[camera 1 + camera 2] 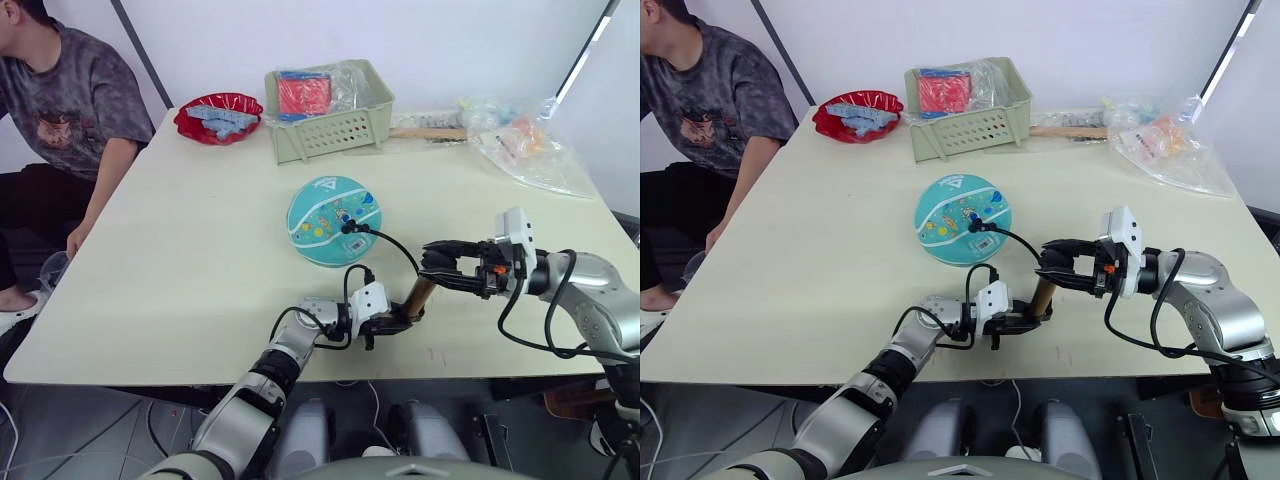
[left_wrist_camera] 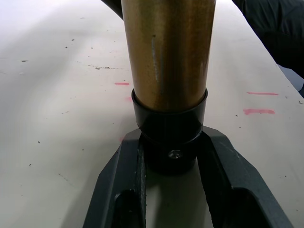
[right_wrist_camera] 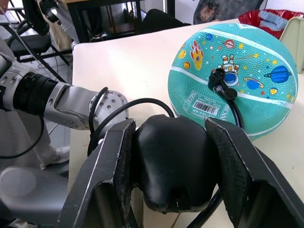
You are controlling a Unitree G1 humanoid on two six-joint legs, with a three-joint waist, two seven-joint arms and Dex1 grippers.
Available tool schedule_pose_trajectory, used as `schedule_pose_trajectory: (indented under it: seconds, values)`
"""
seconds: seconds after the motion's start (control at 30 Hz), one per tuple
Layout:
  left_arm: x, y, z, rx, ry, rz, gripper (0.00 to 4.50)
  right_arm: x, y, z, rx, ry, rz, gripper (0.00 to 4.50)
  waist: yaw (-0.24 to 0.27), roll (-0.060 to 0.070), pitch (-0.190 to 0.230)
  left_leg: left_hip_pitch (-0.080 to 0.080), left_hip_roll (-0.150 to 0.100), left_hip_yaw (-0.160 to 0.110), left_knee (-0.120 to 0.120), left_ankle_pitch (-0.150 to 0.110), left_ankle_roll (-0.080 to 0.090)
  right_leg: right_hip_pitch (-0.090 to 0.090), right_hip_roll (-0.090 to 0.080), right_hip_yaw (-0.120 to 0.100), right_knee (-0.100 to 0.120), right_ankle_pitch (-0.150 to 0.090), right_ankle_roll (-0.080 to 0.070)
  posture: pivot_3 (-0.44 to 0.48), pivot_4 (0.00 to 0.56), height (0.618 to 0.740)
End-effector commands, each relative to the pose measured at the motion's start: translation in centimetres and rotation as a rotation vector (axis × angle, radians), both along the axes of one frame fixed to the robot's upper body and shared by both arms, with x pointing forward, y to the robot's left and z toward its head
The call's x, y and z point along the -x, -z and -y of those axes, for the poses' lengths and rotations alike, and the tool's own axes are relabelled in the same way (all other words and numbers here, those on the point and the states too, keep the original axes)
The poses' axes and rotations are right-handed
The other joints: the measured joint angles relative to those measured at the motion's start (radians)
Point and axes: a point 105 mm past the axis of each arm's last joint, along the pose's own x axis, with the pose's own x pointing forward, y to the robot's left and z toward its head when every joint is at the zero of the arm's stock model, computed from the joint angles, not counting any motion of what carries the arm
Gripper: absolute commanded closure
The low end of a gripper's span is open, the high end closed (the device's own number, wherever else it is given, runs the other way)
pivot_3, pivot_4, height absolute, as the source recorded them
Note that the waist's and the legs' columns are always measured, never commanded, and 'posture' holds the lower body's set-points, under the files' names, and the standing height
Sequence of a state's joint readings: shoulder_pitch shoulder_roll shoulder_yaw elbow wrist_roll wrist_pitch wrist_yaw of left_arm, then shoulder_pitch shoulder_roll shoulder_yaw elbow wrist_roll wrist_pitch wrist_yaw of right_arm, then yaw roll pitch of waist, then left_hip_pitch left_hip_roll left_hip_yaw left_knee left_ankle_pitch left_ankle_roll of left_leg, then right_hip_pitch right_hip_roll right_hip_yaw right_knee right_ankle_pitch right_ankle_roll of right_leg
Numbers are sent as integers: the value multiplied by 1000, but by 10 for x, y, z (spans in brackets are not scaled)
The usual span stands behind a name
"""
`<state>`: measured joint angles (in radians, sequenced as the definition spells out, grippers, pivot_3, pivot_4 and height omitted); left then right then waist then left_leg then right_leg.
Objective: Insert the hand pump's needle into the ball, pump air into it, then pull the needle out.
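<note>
Head views: ball [image 1: 334,220] mid-table, needle [image 1: 347,227] fitting seated in it, hose running to hand pump [image 1: 417,297].
Left wrist: left gripper [image 2: 172,156] clamps pump's bottom cap.
Right wrist: right gripper [image 3: 173,161] pinches black handle.

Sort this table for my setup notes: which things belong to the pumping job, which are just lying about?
Job: ball, hand pump, its hose, left gripper, right gripper.
Lying about: green basket, red bowl, plastic bags.
</note>
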<state>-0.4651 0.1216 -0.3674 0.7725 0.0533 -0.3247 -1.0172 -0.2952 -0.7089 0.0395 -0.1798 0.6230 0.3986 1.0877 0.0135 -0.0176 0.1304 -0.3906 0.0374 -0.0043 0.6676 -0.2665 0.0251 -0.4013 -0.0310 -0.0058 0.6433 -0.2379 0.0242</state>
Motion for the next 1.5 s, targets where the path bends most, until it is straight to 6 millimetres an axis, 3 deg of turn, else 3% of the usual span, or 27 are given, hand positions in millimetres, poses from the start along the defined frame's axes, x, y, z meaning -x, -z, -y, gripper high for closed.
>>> schedule_pose_trajectory:
  seconds: [0.03,0.13,0.33,0.6,0.77,1.03,1.27,1.33,1.5]
  values:
    - [24,38,-14,-127,34,-116,3430,-8,-28,16,9,50,44,2687,0,1,0,0,0,0,0,0,0,0,0,0,0,0,0,0,150,738]
    - [25,39,-13,-126,31,-121,3430,-6,-64,21,-18,32,94,2687,1,5,4,-2,0,0,0,0,0,-2,-1,1,0,0,0,0,150,738]
    - [24,39,-12,-126,34,-120,3430,-5,-108,30,-43,38,136,2687,2,5,6,-6,-1,0,1,0,0,-4,-2,0,0,2,1,0,150,738]
    - [24,39,-11,-124,37,-121,3430,5,-154,38,-61,27,160,2687,2,7,7,-6,-1,-1,1,0,0,-4,-3,0,0,1,1,0,150,738]
    - [23,38,-11,-125,36,-119,3430,4,-167,42,-72,50,191,2687,2,7,8,-7,-1,-1,1,0,0,-5,-3,1,0,1,1,0,150,738]
    - [22,39,-13,-127,29,-119,3430,1,-102,25,-7,23,58,2687,1,7,6,-6,-1,0,1,0,0,-5,-2,1,0,2,2,0,150,738]
    - [23,39,-12,-124,27,-118,3430,-4,-53,24,26,55,-36,2687,1,3,3,-3,0,0,1,0,0,-3,-1,0,0,1,2,0,150,738]
    - [23,39,-12,-122,26,-121,3430,-6,-31,24,74,73,-47,2687,1,2,1,-3,0,0,1,0,0,-2,-1,0,0,1,2,0,150,738]
    - [23,38,-10,-121,29,-117,3430,-10,3,18,82,107,-43,2687,0,-1,-3,-2,0,0,1,0,0,-1,-1,0,0,1,2,0,150,738]
